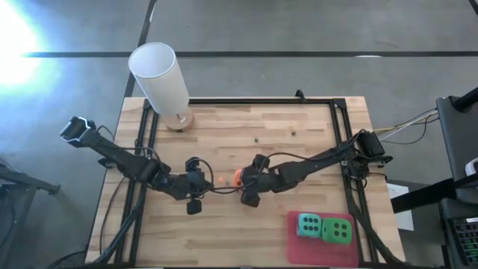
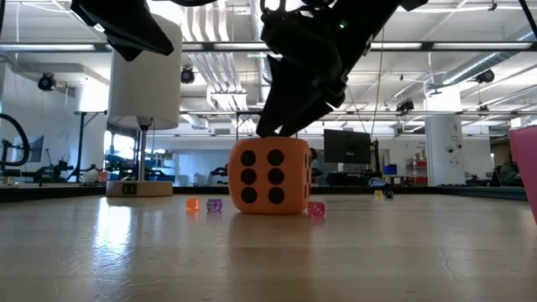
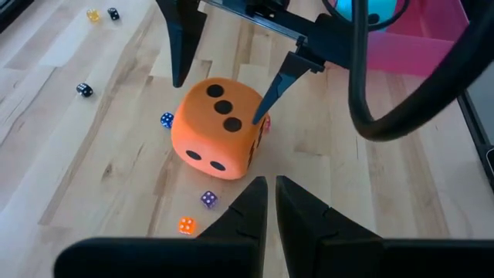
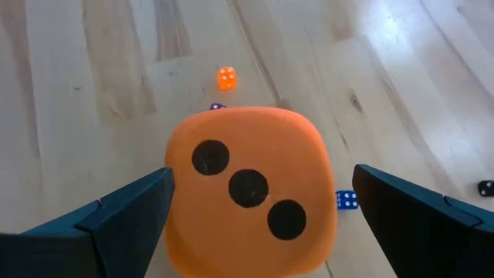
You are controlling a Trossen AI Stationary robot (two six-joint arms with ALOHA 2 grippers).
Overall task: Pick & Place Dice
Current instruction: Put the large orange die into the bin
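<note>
Spanning most of the overhead picture, the wooden table (image 1: 246,127) carries everything else. A tall white cylinder (image 1: 160,78) stands on a round wooden base near its far left corner. Near the front right corner lies a pink box (image 1: 299,243), and in it sit a teal die (image 1: 308,225) and a green die (image 1: 337,231), side by side and touching.

Both dark arms reach in toward the middle of the table. The right gripper (image 4: 255,212) is just above the orange die (image 3: 218,130), its jaws spread wide with one finger on each side; from the wrist view a gap shows between one finger and the die, so nothing is clamped. The die rests flat on the wood, three pips on top and six facing the table-level camera.

The left gripper (image 3: 272,202) hovers just beside the orange die, pointing at it, with its jaws narrow, almost together, and nothing between them.

Scattered on the wood around the orange die are tiny dice: an orange one (image 3: 185,225), a purple one (image 3: 208,199), a blue one (image 3: 167,119), and a black one (image 3: 83,89) farther off.
</note>
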